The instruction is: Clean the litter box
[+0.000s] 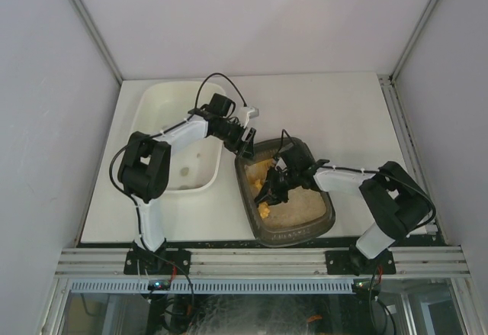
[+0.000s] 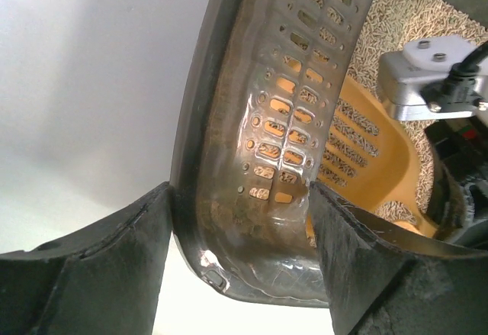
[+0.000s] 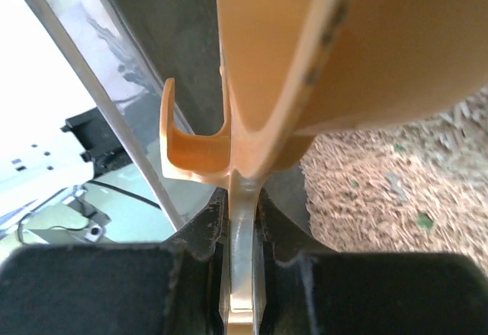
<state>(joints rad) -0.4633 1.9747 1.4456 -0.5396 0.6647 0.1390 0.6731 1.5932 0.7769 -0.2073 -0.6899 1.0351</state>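
The left gripper (image 2: 240, 255) clamps the stiff, probably litter-heavy box (image 2: 221, 121) by the rim between its jaws; the right gripper (image 3: 242, 224) pinches a scoop (image 3: 343, 45).

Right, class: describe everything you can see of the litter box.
The litter box is a dark grey-brown plastic tray with rounded corners, lying askew on the white table, right of the white tub. Beige pellet litter covers its floor. Rows of small slots pierce its wall near one corner. The left tool clamps that far-left rim; the right tool holds a yellow scoop inside it.
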